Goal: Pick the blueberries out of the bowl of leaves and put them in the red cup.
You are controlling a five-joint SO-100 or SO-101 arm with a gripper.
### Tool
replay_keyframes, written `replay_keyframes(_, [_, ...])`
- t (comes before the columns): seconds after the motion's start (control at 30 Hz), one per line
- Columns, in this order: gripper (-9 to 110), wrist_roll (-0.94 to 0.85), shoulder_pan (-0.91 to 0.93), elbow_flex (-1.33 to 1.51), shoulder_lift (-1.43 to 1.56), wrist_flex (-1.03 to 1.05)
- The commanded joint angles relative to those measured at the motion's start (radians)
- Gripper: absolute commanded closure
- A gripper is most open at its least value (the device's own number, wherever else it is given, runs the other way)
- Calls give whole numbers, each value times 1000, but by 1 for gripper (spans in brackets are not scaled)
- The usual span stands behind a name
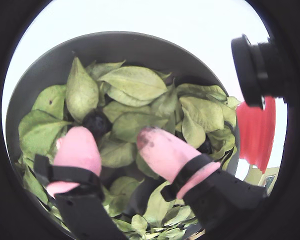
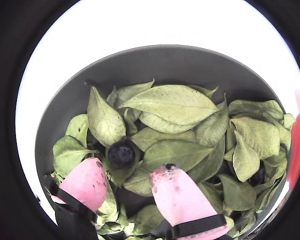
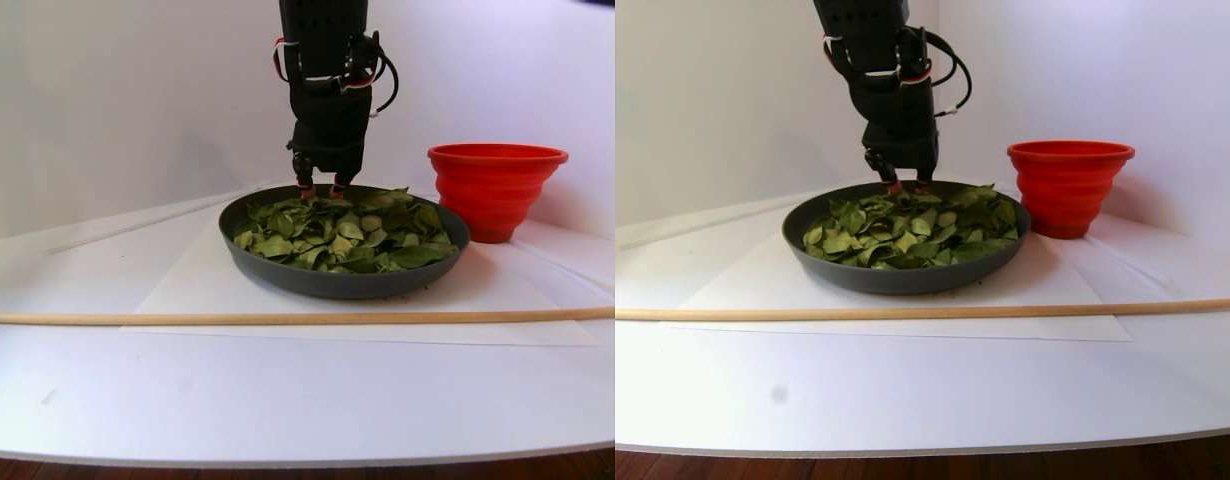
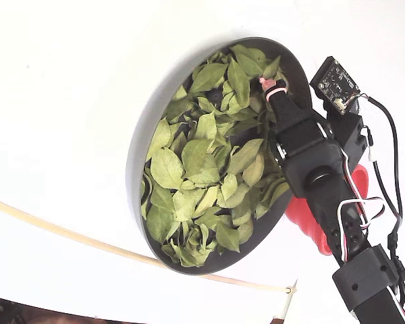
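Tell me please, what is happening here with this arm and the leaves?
A single robot arm has its end effector lowered into the dark grey bowl full of green leaves. Its pink fingertips are spread open with one blueberry lying just ahead of the gap between them, not yet gripped. A second dark berry peeks out near the bowl's right edge. The red cup stands beside the bowl.
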Motion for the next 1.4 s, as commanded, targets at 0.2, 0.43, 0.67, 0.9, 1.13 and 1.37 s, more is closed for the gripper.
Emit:
replay_keyframes(0.2, [85,17,6,-94,2,-25])
replay_keyframes(0.43, [85,26,-3,-104,-17,-35])
replay_keyframes(0.67, [85,29,-11,-121,-37,-46])
replay_keyframes(0.9, [85,29,-18,-129,-57,-57])
replay_keyframes(1.13, [85,28,-23,-129,-75,-71])
replay_keyframes(1.37, [85,11,-17,-133,-97,-86])
